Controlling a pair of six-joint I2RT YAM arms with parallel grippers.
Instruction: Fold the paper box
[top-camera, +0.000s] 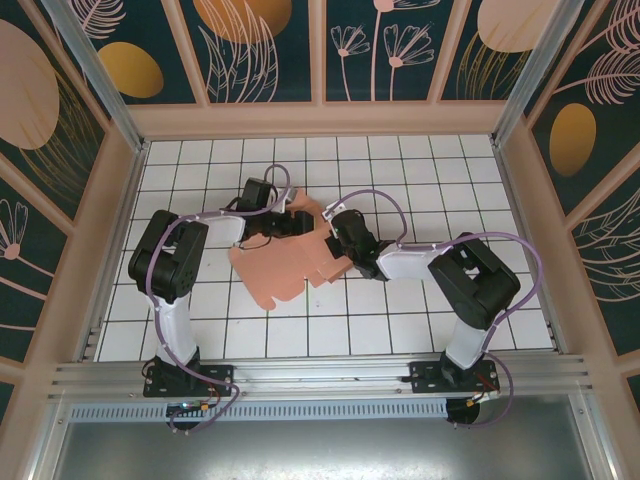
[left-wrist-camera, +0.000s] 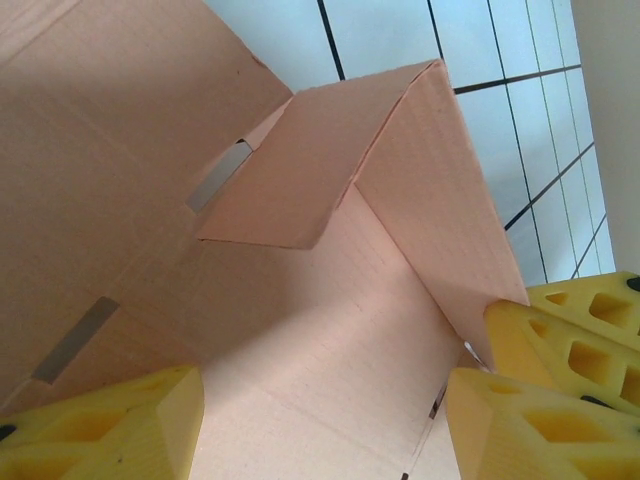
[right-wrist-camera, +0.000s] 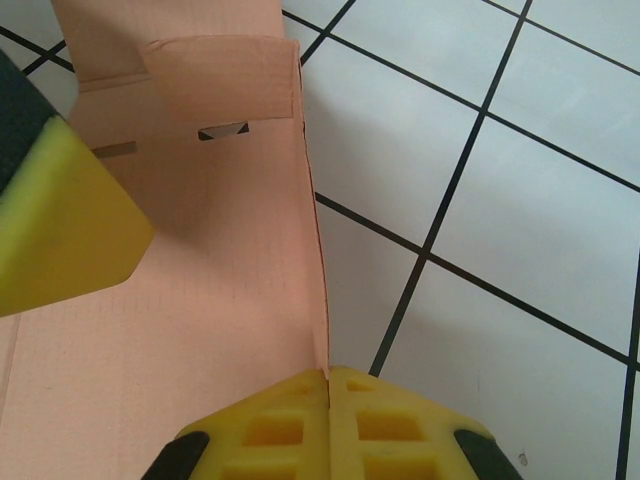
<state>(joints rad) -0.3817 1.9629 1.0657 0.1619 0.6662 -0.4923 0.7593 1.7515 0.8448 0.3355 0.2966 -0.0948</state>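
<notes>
**Paper box (top-camera: 270, 272) half raised at the middle of the worktop (top-camera: 420, 315), pinched on its right side**

On the right gripper (right-wrist-camera: 328, 385) the jaws are pressed together on the thin edge of an upright cardboard wall, and the two yellow fingertips (right-wrist-camera: 270, 430) meet with only that edge between them. The wall rises straight from the jaws. At its far end a small flap (right-wrist-camera: 225, 75) bends inward above two narrow slots (right-wrist-camera: 225, 131).

On the left gripper (left-wrist-camera: 330, 395) the jaws stand wide apart and grip nothing. One yellow finger (left-wrist-camera: 105, 430) is on each side of the flat pink panel. The lower corner of a raised side panel (left-wrist-camera: 440, 200) comes down behind the right-hand finger. A folded flap (left-wrist-camera: 300, 170) leans over from that panel's top edge, beside two slots (left-wrist-camera: 220, 175) cut in the sheet. In the right wrist view, a fingertip of this same gripper sits over the panel near the pinched wall.

From above, the salmon-pink sheet lies on the white, black-lined tiles between the two arms. Its near part is flat and its far end is lifted where both grippers meet it. The arms reach inward from their bases at the near edge. Dark panels with floral patterns (top-camera: 260, 50) enclose the worktop.
</notes>
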